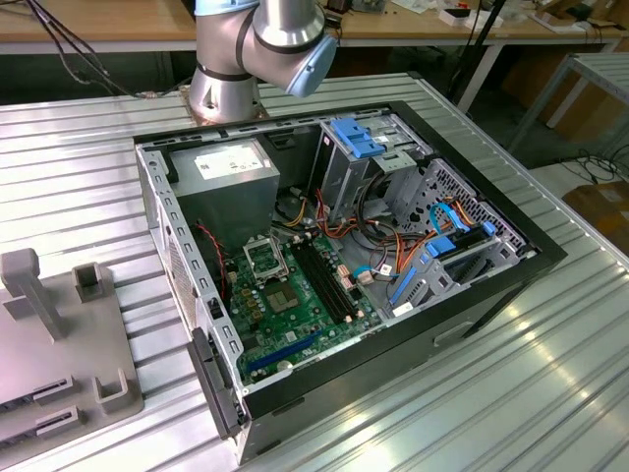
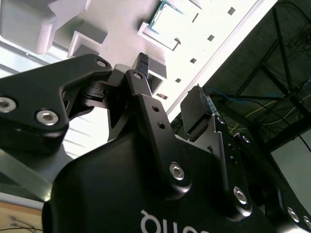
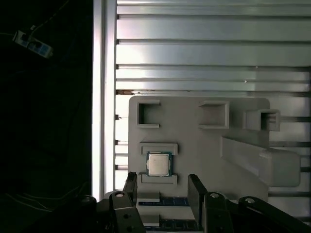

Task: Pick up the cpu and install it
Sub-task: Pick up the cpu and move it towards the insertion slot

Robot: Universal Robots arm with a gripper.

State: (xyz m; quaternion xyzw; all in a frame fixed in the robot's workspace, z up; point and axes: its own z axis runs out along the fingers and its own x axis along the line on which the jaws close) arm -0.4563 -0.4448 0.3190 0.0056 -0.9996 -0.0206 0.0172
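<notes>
The cpu [image 3: 158, 164], a small square chip with a silver top and a thin green rim, lies flat in a recess of the grey holder plate [image 3: 194, 145]. It also shows in the second wrist view as the cpu [image 2: 170, 22]. My gripper [image 3: 163, 191] hovers over the plate, open, its black fingers [image 3: 194, 190] spread wider than the chip and holding nothing. In the second wrist view the gripper [image 2: 170, 82] is well apart from the chip. The silver socket frame [image 1: 263, 258] sits on the green motherboard [image 1: 295, 315] inside the open computer case.
The holder plate [image 1: 59, 374] lies on the ribbed metal table [image 1: 491, 393] at the exterior view's left, with raised blocks [image 3: 277, 165] and memory sticks. The case holds a power supply [image 1: 221, 167], drive cages [image 1: 373, 157] and cables. The table edge [image 3: 99, 97] runs beside the plate.
</notes>
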